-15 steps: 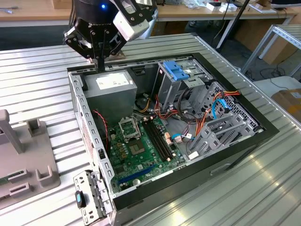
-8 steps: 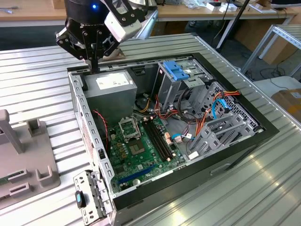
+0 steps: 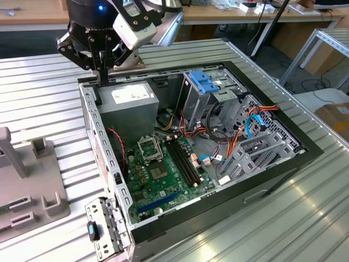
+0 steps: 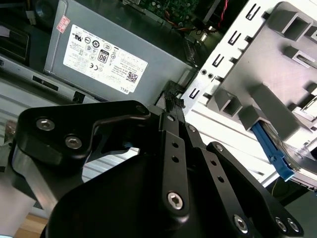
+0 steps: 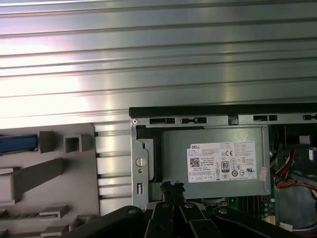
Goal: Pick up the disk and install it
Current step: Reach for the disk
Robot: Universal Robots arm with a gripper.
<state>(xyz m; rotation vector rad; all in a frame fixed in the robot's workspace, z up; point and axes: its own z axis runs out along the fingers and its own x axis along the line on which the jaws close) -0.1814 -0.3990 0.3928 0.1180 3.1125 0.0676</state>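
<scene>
I have the black hand (image 5: 172, 187) clenched, its fingertips pressed together with nothing between them. It hangs at the rim of the open black computer case (image 3: 305, 150), right by the large grey metal power supply box with a white sticker (image 5: 218, 158). Deeper inside the case lies the green motherboard (image 3: 163, 174). Outside the case, on the ribbed silver metal tabletop (image 5: 158, 64), sits a grey plastic holding fixture (image 4: 277, 99). The silver-grey disk with its bright blue plastic carrier frame (image 4: 270, 148) rests in that fixture, apart from the hand and not yet installed.
</scene>
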